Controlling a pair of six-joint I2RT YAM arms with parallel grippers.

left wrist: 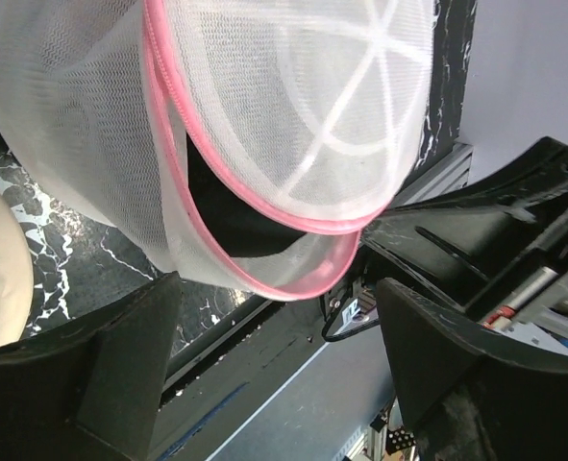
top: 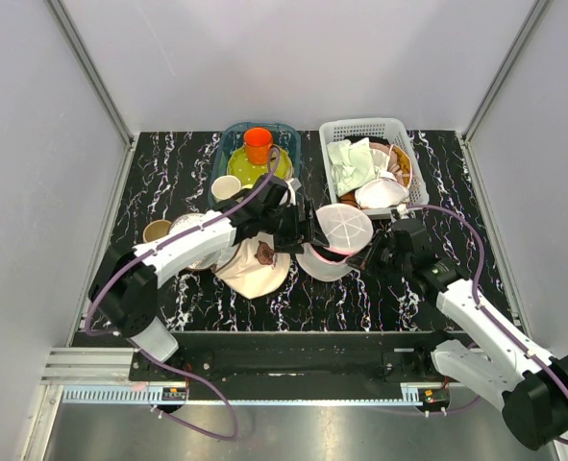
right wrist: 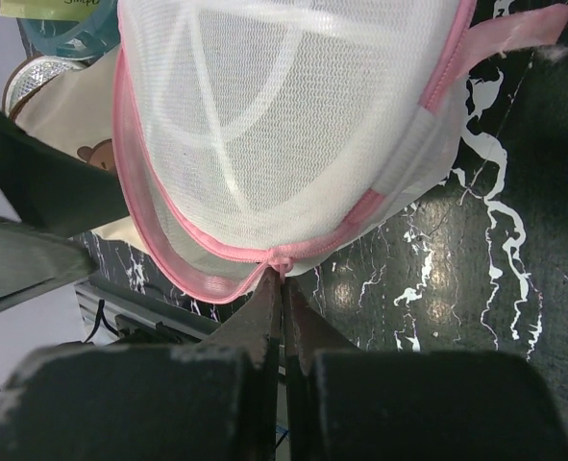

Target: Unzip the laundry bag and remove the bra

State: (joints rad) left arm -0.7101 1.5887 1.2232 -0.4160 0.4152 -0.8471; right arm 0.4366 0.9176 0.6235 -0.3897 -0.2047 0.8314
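Note:
The laundry bag (top: 344, 229) is a round white mesh case with a pink rim, and it hangs tilted over the middle of the table. Its two halves gape apart, with a dark gap between them (left wrist: 231, 226). My right gripper (right wrist: 284, 274) is shut on the small pink tab at the bag's rim (right wrist: 282, 257), at the bag's right side (top: 378, 252). My left gripper (left wrist: 274, 360) is open just left of the bag (top: 308, 233). Its wide-set fingers (left wrist: 120, 365) hold nothing and sit below the pink rim. The black bra shows in the bag's opening.
A beige cap with a brown mark (top: 255, 267) lies left of the bag under my left arm. Behind are a blue bin (top: 284, 128) holding an orange cup (top: 258, 144), and a white basket (top: 360, 125) with pale green cloth (top: 349, 163). A small cup (top: 157, 230) stands at the left.

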